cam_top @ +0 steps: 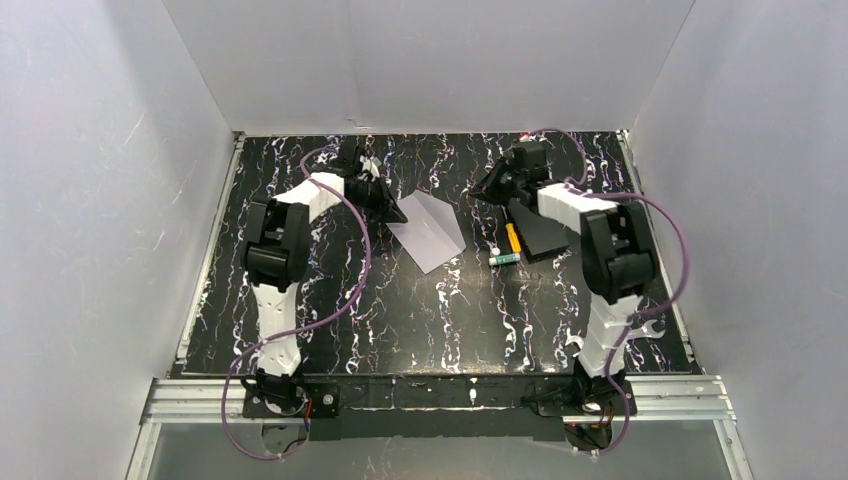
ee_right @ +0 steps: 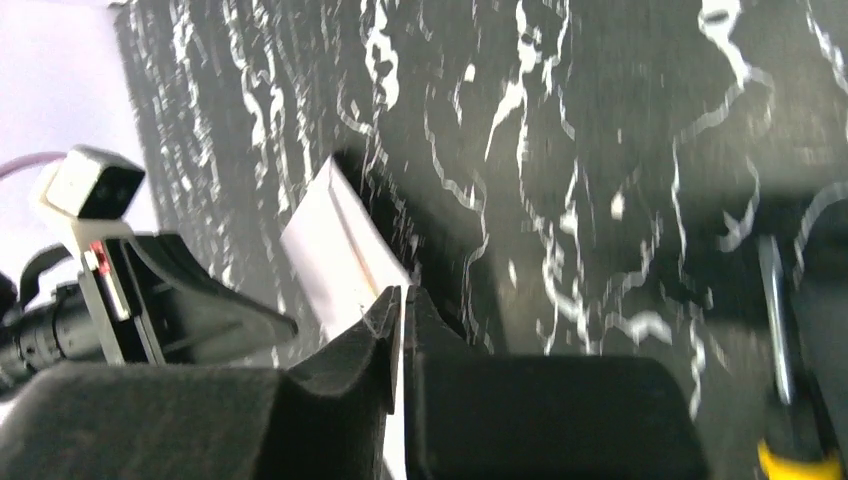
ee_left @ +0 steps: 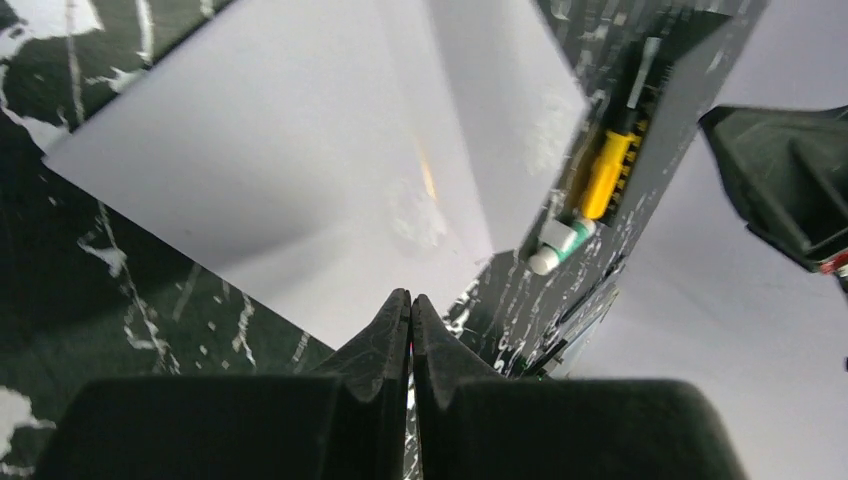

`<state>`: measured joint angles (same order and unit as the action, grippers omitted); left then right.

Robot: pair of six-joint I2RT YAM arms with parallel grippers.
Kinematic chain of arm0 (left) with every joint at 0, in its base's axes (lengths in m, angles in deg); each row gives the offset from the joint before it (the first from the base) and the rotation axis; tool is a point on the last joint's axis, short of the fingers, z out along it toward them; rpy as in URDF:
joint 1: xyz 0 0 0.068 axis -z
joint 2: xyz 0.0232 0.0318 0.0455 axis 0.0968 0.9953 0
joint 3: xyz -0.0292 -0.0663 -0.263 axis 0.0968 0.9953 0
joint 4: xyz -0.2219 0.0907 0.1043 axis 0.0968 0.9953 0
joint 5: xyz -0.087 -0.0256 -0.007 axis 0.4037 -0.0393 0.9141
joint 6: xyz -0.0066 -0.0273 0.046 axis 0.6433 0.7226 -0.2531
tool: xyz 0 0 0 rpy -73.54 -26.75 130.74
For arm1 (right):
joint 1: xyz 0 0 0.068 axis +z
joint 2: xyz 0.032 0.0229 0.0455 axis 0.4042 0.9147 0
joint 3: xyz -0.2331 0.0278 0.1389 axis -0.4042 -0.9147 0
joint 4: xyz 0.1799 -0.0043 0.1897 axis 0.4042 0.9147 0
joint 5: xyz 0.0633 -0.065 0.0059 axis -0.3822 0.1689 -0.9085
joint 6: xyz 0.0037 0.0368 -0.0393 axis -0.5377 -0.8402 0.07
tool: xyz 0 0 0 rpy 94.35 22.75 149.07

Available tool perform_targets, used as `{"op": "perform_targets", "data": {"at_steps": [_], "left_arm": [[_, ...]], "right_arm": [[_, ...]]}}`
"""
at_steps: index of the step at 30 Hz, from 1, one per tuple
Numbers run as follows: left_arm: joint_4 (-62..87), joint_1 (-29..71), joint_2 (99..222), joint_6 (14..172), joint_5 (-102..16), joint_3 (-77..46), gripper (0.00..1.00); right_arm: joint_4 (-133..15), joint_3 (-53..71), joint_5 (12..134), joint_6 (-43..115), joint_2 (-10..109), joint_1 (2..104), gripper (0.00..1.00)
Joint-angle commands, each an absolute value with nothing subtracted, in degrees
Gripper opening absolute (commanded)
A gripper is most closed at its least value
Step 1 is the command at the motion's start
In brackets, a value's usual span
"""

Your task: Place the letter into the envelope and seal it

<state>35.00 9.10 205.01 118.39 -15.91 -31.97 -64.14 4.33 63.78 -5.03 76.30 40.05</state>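
Observation:
The pale lavender-white envelope (cam_top: pixel 430 235) lies flat on the black marbled table, rotated, with creases across its face. It fills the left wrist view (ee_left: pixel 300 150) and shows edge-on in the right wrist view (ee_right: pixel 335 235). A thin orange-brown line (ee_right: pixel 378 278) runs along it; the cream-tan letter is otherwise hidden. My left gripper (cam_top: pixel 397 212) is shut, its tips (ee_left: pixel 410 297) over the envelope's near-left corner, with table showing through the slit. My right gripper (cam_top: pixel 480 190) is shut (ee_right: pixel 402 292) and empty, a little right of the envelope.
A white-and-green glue stick (cam_top: pixel 508 248) lies right of the envelope, beside a small black box (cam_top: pixel 545 232) under the right arm. The stick also shows in the left wrist view (ee_left: pixel 605 175). White walls close in the table on three sides.

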Motion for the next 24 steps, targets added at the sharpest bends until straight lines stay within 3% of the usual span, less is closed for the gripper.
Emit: {"op": "perform_targets", "data": {"at_steps": [1, 12, 24], "left_arm": [[36.0, 9.7, 208.1, 119.8, -15.7, -34.1, 0.0], [40.7, 10.0, 213.1, 118.3, -17.7, -36.3, 0.0], [44.8, 9.9, 214.6, 120.2, -21.2, -37.2, 0.0]], "right_arm": [[-62.5, 15.7, 67.0, 0.1, 85.5, 41.2, 0.12], [-62.2, 21.1, 55.4, -2.9, 96.2, 42.8, 0.1], [-56.4, 26.9, 48.8, 0.3, 97.6, 47.8, 0.14]]}}
